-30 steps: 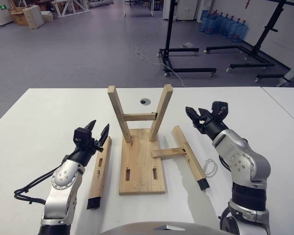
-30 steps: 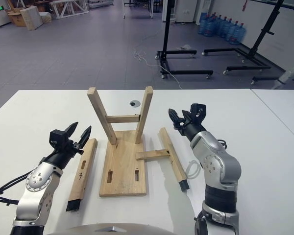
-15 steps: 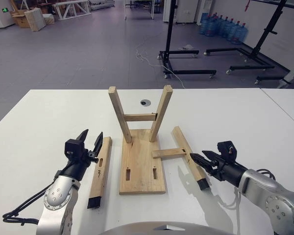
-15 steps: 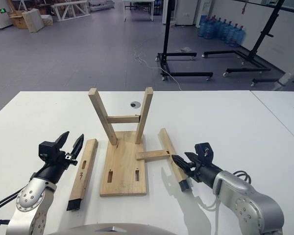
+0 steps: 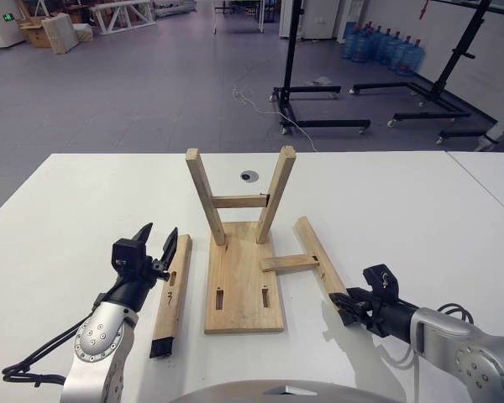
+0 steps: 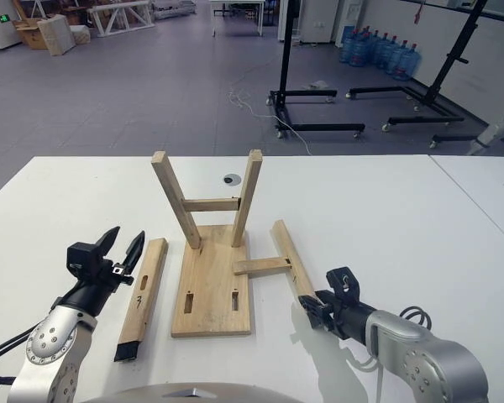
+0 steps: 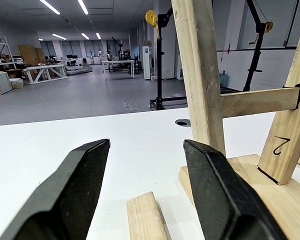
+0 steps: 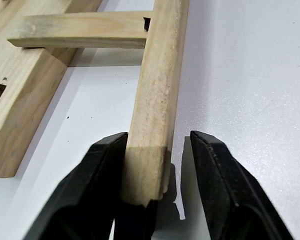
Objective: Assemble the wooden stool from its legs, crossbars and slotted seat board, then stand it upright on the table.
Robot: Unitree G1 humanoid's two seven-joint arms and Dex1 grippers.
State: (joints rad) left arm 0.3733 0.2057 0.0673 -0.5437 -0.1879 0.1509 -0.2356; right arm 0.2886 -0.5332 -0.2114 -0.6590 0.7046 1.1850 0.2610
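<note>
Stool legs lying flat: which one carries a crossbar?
The leg right of the seat board, straddled by the right hand; the left leg has none.

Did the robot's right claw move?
Yes. The right gripper came back toward the robot, from beside the upright legs to the near end of the loose leg.

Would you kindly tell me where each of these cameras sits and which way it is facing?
Left and right eye views: on the head, looking forward and down over the white table at the pale slotted wooden seat board carrying two upright wooden legs; both arms show, with left gripper and right gripper.
Left wrist view: behind the left jaws, open, facing those upright legs.
Right wrist view: behind the right jaws, open astride the loose wooden leg with its crossbar.
Shared: both wrist views catch the seat board.
</note>
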